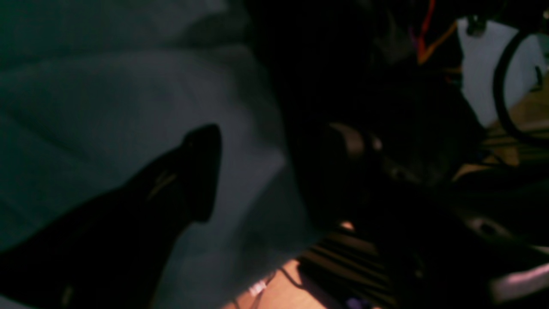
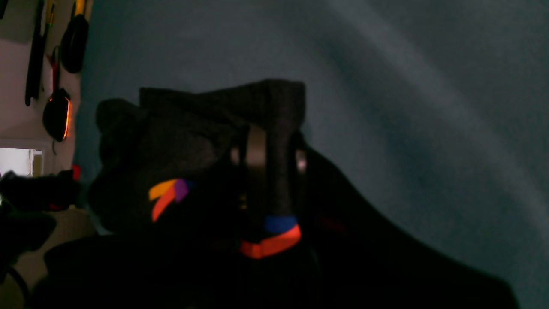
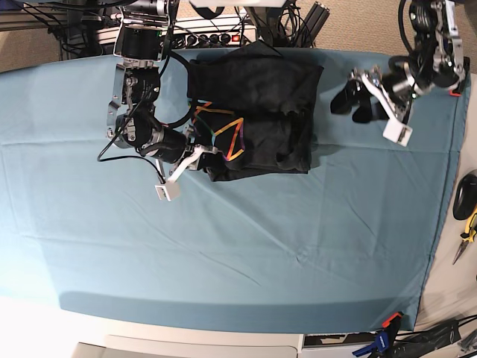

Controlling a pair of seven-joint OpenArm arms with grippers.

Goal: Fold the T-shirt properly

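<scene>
Right gripper (image 3: 195,151), left of centre in the base view, is clamped on a bunched fold of the T-shirt (image 3: 257,112); the right wrist view shows black cloth with rainbow print pinched between its fingers (image 2: 256,148). That hold probably serves to draw the printed edge across for another fold. The shirt lies partly folded at upper centre on the teal table cloth (image 3: 223,246). Left gripper (image 3: 358,101), upper right, hangs above the cloth with jaws part open and empty, well apart from the shirt. Power strip (image 3: 216,35) and cables crowd the far edge; hand tools (image 3: 468,216) lie at the right margin, clear of the work.
</scene>
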